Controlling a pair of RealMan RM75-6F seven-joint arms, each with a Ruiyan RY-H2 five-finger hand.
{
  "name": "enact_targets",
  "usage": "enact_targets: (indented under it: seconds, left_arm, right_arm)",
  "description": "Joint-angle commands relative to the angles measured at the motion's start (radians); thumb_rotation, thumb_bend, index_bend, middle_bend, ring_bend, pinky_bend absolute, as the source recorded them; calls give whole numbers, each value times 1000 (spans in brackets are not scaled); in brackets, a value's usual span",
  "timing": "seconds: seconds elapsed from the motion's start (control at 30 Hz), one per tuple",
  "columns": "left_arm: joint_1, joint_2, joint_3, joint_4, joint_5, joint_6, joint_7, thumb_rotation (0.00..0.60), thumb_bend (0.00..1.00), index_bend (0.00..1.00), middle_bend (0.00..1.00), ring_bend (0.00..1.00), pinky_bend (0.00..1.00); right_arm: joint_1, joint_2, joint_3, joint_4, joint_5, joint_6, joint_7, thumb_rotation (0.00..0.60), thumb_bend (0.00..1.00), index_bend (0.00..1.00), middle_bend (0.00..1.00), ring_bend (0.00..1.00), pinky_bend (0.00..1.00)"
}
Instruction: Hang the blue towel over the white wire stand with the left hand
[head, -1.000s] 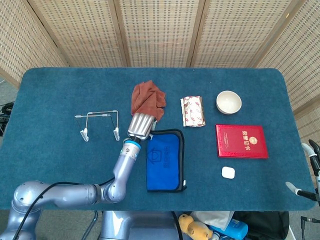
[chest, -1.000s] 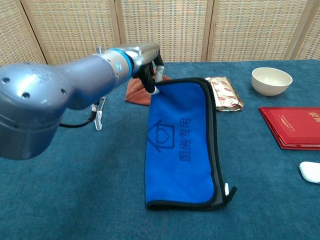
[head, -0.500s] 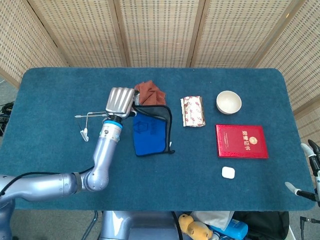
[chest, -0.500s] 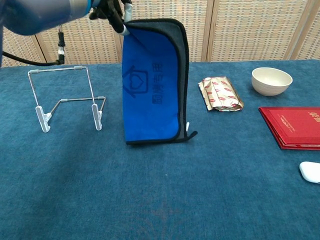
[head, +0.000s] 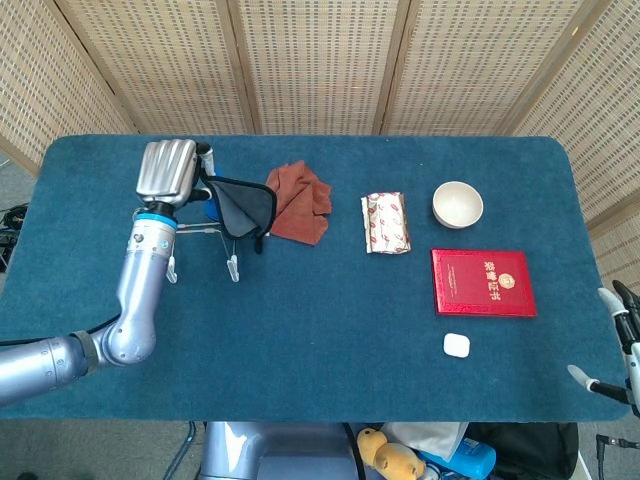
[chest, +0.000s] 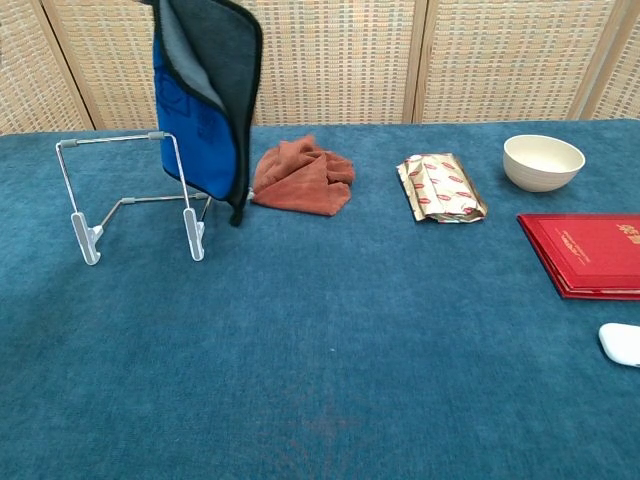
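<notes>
Left hand (head: 167, 172) carrying the blue towel (chest: 205, 100) above the white wire stand (chest: 130, 195), which sits at about nine o'clock on the table (head: 330, 330). The towel hangs folded, grey lining outward, its lower edge beside the stand's right upright and not yet draped over the top bar.

Risk: judged from this position, the cloth hangs mostly to the three o'clock side of the bar; if let go here it would likely slide off toward the rust-red cloth (chest: 303, 178). A dragging hem could also tip the light frame.

Fingers: seen from behind, curled downward and closed on the towel's upper edge; the exact contact is hidden. The right hand (head: 622, 340), barely visible at four o'clock, cannot be judged.
</notes>
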Motion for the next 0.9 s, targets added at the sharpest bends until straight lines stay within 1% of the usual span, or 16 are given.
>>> enact_targets:
  seconds: [0.03,0.2,0.33,0.57,0.7,0.9]
  left_arm:
    - [17,34,14,-13,-2,-8,-19,600,633,794,841,871,832]
    - [44,110,37,-73,-13,7,-16,600,631,794,841,870,830]
    - [72,165,46,-111,-21,7,-42,600,631,795,842,870,829]
    - [140,254,62,-141,-12,-28,-149,600,633,799,846,870,829]
    - [186,300,70,-161,23,-53,-233,600,632,801,846,869,829]
    - [251,359,92,-208,141,-32,-314,600,630,801,846,868,828]
  right_arm:
    - [0,-1,-1,-1,-1,-1,-3,600,0,23,0,0,0]
    - [1,-1,-1,0,1,-3,1,600,0,22,0,0,0]
    - [-1,2,-1,0,-4,2,8,600,0,22,0,0,0]
    - [-6,6,-5,-3,-18,16,16,600,0,22,0,0,0]
    - [-8,7,-8,-6,-25,22,15,600,0,22,0,0,0]
    - [-10,7,-10,-10,-32,27,12,600,0,22,0,0,0]
